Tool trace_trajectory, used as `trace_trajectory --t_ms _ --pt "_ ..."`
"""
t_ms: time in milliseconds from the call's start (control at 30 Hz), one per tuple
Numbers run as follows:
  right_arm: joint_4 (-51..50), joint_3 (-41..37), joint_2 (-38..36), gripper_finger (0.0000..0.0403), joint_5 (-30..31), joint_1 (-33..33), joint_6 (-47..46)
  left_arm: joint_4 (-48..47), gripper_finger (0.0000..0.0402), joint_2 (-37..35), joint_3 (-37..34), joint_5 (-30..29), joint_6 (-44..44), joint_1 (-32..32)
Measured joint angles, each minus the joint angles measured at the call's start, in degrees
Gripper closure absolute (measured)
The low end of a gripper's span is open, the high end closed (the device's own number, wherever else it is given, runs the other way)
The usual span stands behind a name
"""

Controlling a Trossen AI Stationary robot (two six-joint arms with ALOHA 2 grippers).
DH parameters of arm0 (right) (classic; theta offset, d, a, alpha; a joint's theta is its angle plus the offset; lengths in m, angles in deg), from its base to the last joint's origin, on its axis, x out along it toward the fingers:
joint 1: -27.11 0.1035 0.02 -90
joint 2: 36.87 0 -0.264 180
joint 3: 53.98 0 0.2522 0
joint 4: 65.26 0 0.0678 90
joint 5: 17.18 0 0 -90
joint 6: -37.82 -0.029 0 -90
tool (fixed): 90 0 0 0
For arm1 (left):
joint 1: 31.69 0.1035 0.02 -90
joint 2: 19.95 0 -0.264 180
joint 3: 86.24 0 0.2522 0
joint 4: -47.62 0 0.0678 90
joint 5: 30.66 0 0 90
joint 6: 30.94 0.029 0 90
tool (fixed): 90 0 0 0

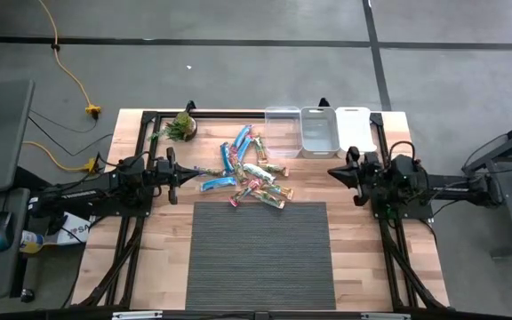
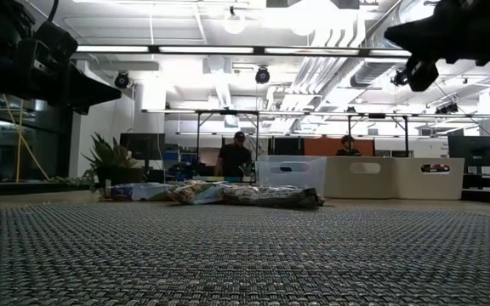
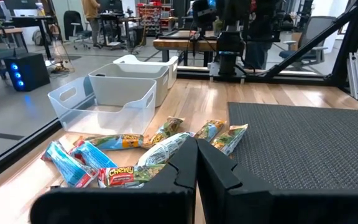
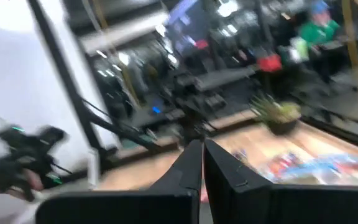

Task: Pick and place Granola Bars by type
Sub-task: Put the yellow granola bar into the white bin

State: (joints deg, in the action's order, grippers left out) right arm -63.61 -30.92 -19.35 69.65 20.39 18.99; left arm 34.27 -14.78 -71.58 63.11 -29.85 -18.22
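Lying heaped on the counter: granola bars, at 12 o'clock from the mat. Left claw at 9 o'clock of them, right claw at 3; both closed, empty.

"Chewy" reads in white on a red-panelled bar in the heap, at about seven o'clock from the nearest bin. No other lettering can be read.

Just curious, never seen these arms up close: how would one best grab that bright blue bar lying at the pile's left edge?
Probably from straight above, fingers closing across the narrow width of the blue bar near its middle. It lies flat on the table, slightly apart from the pile, near the left gripper.
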Motion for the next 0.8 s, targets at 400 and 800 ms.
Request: trace_trajectory --t_ms 400,800 --pt "-19.4 26.5 21.3 0.0402 15.1 0.0 11.4 -0.1 0.0400 0.0 0.0 -0.5 2.8 0.0" --pt "-43.1 58.2 51.2 0.0402 19.4 0.0 14.6 -0.1 0.0400 0.0 0.0 -0.5 3.0 0.0"
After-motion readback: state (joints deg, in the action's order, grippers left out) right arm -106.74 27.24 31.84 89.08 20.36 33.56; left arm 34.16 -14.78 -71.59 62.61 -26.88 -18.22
